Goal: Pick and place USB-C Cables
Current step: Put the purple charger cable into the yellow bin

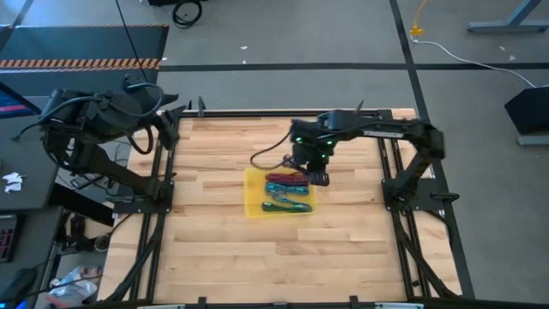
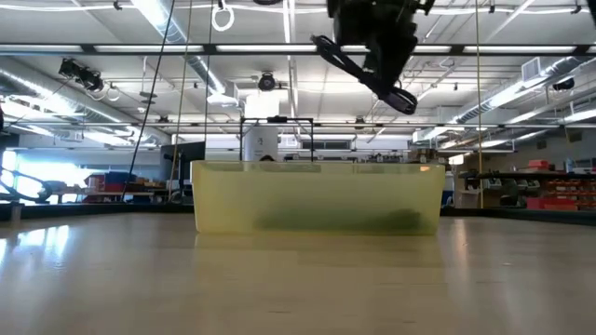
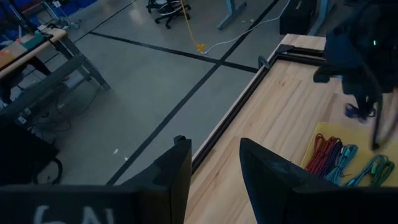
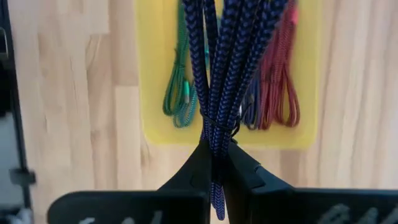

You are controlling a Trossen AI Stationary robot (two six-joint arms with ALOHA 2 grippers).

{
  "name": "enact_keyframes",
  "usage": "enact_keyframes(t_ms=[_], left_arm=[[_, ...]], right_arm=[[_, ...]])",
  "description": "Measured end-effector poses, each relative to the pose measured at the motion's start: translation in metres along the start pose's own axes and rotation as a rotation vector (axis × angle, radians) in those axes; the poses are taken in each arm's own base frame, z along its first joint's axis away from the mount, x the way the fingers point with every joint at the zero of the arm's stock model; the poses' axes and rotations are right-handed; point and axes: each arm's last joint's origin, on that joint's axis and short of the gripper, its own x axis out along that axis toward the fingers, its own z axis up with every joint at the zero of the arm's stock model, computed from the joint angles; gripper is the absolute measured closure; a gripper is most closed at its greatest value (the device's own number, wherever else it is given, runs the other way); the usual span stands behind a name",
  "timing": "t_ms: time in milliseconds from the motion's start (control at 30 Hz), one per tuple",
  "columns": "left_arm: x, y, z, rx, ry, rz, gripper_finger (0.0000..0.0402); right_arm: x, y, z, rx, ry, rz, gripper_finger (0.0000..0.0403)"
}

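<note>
Overhead, a blue braided cable (image 4: 227, 68) hangs pinched between the closed fingers of the right gripper (image 4: 216, 163), held above a yellow tray (image 1: 252, 196) on the wooden table (image 1: 214, 257). Green, teal and red cables (image 1: 287, 190) lie in the tray. At the table's left edge, the left gripper (image 3: 214, 171) waits, fingers apart.

Bare tabletop (image 1: 214, 257) lies open all around the yellow tray (image 1: 254, 204); only the right hand (image 1: 319, 178) above the tray's far edge blocks approach from overhead
</note>
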Motion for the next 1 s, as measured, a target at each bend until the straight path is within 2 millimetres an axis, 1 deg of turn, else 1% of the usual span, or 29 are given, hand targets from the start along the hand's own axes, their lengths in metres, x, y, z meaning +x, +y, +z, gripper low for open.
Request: enact_keyframes(t_ms=[67, 233, 300, 400, 533, 733, 1000], left_arm=[[0.003, -0.003, 0.001, 0.010, 0.007, 0.005, 0.0260], [0.010, -0.008, 0.003, 0.017, 0.026, 0.024, 0.0260], [0.013, -0.010, 0.004, 0.020, 0.032, 0.030, 0.0260], [0.014, -0.010, 0.004, 0.023, 0.034, 0.032, 0.0260], [0.013, -0.010, 0.004, 0.022, 0.033, 0.032, 0.0260], [0.013, -0.010, 0.004, 0.022, 0.033, 0.032, 0.0260], [0.013, -0.010, 0.004, 0.022, 0.033, 0.031, 0.0260]], right_arm=[[0.003, 0.004, 0.015, -0.079, 0.033, 0.004, 0.0385], [0.005, 0.019, 0.051, -0.240, 0.030, 0.017, 0.0385], [0.011, 0.025, 0.062, -0.286, 0.040, 0.023, 0.0385], [0.026, 0.031, 0.073, -0.319, 0.071, 0.033, 0.0385], [0.059, 0.033, 0.081, -0.332, 0.157, 0.049, 0.0385], [0.106, 0.029, 0.082, -0.330, 0.312, 0.010, 0.0385], [0.151, 0.016, 0.082, -0.310, 0.423, 0.015, 0.0385]])
